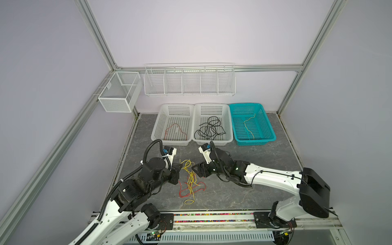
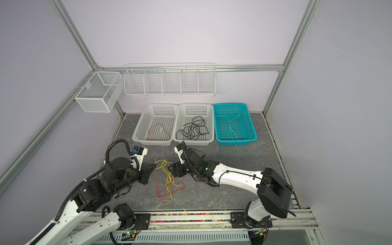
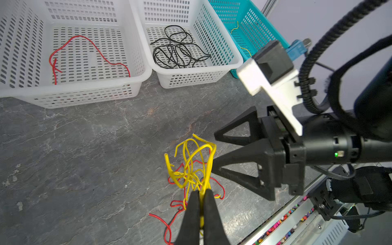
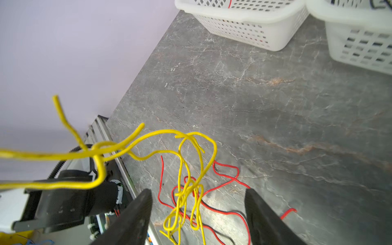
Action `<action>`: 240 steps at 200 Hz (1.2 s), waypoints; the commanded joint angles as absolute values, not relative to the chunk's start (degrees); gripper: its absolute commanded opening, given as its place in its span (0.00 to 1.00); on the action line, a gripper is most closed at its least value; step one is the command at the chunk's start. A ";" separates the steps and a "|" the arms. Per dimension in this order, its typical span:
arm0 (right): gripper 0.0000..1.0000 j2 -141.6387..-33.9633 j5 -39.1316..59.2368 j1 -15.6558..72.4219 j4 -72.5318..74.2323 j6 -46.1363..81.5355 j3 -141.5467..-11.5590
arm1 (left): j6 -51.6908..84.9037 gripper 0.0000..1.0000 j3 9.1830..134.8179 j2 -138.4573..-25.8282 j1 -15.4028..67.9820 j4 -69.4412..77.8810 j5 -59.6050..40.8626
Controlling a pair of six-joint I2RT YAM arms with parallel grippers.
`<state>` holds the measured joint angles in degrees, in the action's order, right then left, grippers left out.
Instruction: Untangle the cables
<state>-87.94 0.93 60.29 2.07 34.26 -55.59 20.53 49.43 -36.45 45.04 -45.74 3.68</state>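
The tangle (image 1: 191,180) lies on the near middle of the table (image 1: 254,169), between the two arms: several yellow cables (image 1: 191,177) looped through red cables (image 4: 227,165), with the upper yellow loops lifted off the surface. The wires look light, thin and springy. They hold their kinks rather than draping, so a hard pull would likely drag the whole knot along. The best hold is probably a free end or an outer loop, clear of the crossings. The left gripper (image 3: 200,194) has its fingers pressed together on a yellow strand at the tangle's left edge. The right gripper (image 4: 198,191) has its fingers spread on either side of the yellow knot and grips nothing. Along the far side, the left basket (image 1: 169,142) holds a red cable (image 3: 79,36), the middle basket (image 1: 212,142) holds black cables (image 1: 209,129), and the teal basket (image 1: 256,141) holds a yellow cable (image 1: 244,122).
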 commanded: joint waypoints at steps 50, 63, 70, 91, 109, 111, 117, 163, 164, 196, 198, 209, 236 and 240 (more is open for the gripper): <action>0.43 -92.92 0.16 61.16 7.83 40.25 -55.36 | 20.41 0.00 48.98 -36.40 45.09 -45.46 4.77; 0.38 -92.66 -0.38 61.17 7.73 40.19 -55.12 | 20.40 0.00 48.98 -36.52 45.13 -45.51 4.83; 0.35 -92.61 -0.52 61.17 7.81 40.17 -54.98 | 20.42 0.00 49.01 -36.63 45.17 -45.52 4.83; 0.28 -92.72 -0.05 61.16 8.02 40.17 -54.68 | 20.41 0.00 49.04 -36.66 45.15 -45.48 4.81; 0.19 -92.47 -0.07 61.17 7.99 40.08 -54.17 | 20.39 0.00 49.03 -36.68 45.18 -45.53 4.97; 0.18 -92.42 -0.10 61.17 8.00 40.08 -54.08 | 20.39 0.00 48.99 -36.68 45.18 -45.53 5.00; 0.14 -92.02 -0.37 61.09 7.85 40.01 -53.76 | 20.45 0.00 48.96 -36.78 45.18 -45.53 4.97; 0.07 -84.92 -7.04 60.52 1.76 38.24 -48.48 | 20.79 0.00 49.15 -37.11 45.25 -46.04 6.28; 0.07 -84.69 -7.21 60.50 1.58 38.19 -48.28 | 20.77 0.00 49.14 -37.15 45.21 -46.05 6.30; 0.07 -77.26 -11.36 57.90 -3.55 37.90 -42.94 | 20.85 0.00 49.37 -37.55 45.26 -46.31 6.83; 0.07 -76.79 -11.50 57.61 -3.77 38.02 -42.51 | 20.95 0.00 49.32 -37.60 45.26 -46.38 6.85; 0.07 -74.22 -11.83 55.99 -4.91 38.60 -40.30 | 20.93 0.00 49.46 -37.70 45.26 -46.54 7.17; 0.07 -67.69 -13.57 52.43 -7.78 40.47 -35.32 | 21.24 0.00 49.64 -37.40 45.26 -46.82 8.31; 0.07 -66.70 -14.13 52.06 -8.36 40.64 -34.67 | 21.27 0.00 49.57 -37.37 45.26 -46.91 8.50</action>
